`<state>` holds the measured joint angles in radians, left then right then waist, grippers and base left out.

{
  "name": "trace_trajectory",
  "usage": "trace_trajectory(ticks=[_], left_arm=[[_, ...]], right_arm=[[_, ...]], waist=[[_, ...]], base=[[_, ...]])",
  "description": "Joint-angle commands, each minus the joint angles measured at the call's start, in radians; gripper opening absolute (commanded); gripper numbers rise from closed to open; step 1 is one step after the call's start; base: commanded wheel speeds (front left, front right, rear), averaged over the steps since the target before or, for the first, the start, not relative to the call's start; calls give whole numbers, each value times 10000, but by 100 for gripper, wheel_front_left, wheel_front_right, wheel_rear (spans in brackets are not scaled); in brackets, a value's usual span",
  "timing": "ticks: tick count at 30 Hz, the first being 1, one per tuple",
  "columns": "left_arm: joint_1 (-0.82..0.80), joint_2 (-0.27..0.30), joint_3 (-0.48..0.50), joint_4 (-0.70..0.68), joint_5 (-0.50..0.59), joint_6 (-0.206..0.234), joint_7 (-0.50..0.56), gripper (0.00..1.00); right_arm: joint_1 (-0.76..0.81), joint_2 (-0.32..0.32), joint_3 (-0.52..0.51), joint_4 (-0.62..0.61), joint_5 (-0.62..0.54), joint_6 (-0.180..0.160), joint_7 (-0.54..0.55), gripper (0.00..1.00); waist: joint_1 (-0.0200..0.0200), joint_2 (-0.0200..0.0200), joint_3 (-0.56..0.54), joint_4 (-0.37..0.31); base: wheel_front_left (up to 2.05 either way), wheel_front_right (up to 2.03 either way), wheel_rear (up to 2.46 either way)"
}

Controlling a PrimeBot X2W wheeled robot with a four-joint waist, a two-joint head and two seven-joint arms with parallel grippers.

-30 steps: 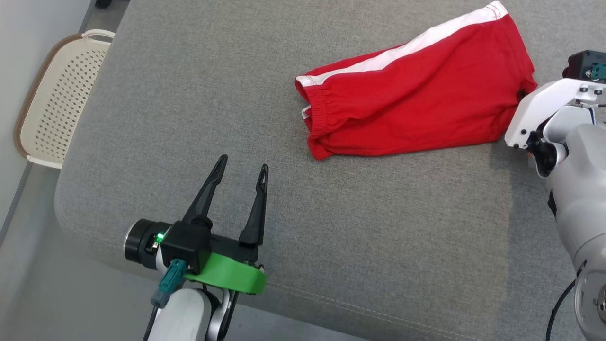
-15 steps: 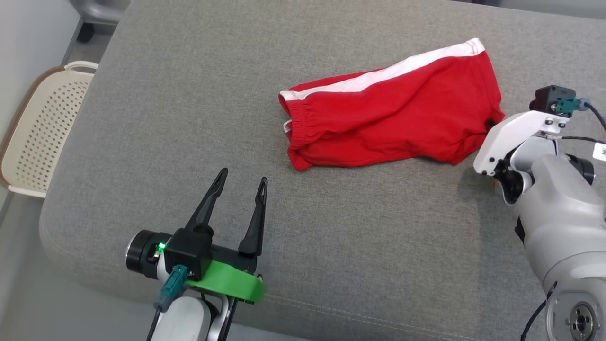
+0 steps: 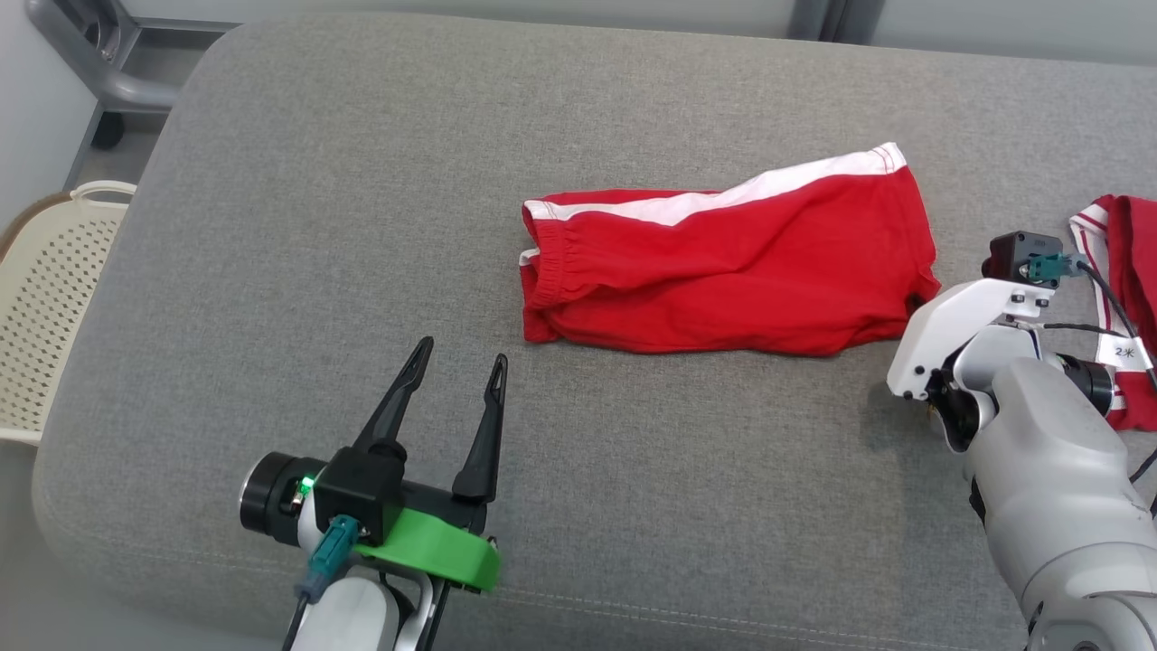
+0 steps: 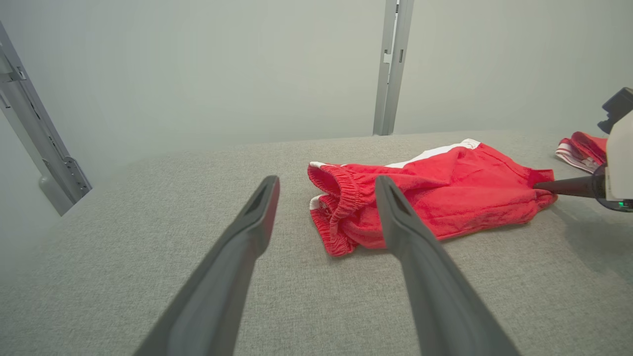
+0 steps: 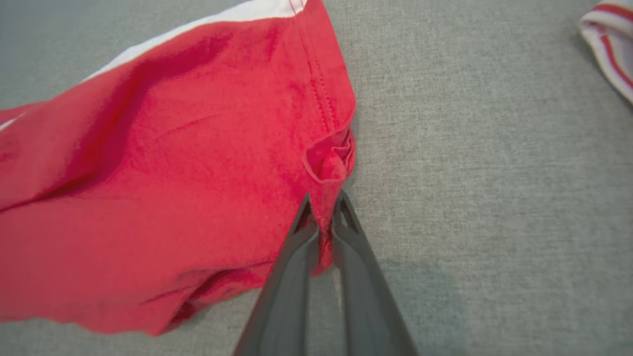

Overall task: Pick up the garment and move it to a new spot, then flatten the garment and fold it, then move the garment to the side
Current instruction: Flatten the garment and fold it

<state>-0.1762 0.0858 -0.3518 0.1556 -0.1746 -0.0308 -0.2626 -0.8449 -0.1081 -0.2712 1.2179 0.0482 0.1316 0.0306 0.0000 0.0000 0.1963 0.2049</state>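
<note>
The garment (image 3: 723,262) is a pair of red shorts with a white side stripe, lying lengthwise on the grey cushion (image 3: 316,226). Its elastic waistband faces left. My right gripper (image 5: 324,198) is shut on the garment (image 5: 173,173) at its right hem corner, with red cloth pinched between the dark fingers. In the head view the white right wrist housing (image 3: 949,334) hides those fingers. My left gripper (image 3: 461,353) stands open near the cushion's front, well short of the waistband, with nothing between its fingers (image 4: 257,212). The left wrist view looks at the waistband of the garment (image 4: 445,198).
A second red cloth with white stripes (image 3: 1130,271) lies folded at the cushion's right edge, just behind my right arm. A cream perforated basket (image 3: 45,316) stands on the floor to the left. A grey metal frame leg (image 3: 99,63) is at the far left corner.
The head camera has shifted, bringing the cushion's far edge and the striped cloth into view. The garment lies more level now, its corner still pinched by the right gripper. The left gripper stays open.
</note>
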Motion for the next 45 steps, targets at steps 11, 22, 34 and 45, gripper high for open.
trace_trajectory(ticks=[11, 22, 34, 45], left_arm=[[196, 140, -33, 82, -79, 91, -24, 100], [311, 181, -58, 391, -190, 224, 22, 100], [906, 382, 420, 793, -538, 766, 106, 100], [1448, 520, 1095, 915, -1071, 1159, 52, 100]], right_arm=[[1397, 226, 228, -1764, -67, -19, 700, 0], [3158, 495, 447, -4745, -437, -17, 1203, 100], [5678, 546, 1729, -8061, 764, -19, -453, 100], [7095, 553, 2193, -9248, 1834, -16, -1524, 100]], waist=[[0, 0, -264, -313], [0, 0, -667, -409], [0, 0, -1631, -678], [0, 0, -2228, -887]], base=[[0, 0, 0], [0, 0, 0], [0, 0, 0], [0, 0, 0]])
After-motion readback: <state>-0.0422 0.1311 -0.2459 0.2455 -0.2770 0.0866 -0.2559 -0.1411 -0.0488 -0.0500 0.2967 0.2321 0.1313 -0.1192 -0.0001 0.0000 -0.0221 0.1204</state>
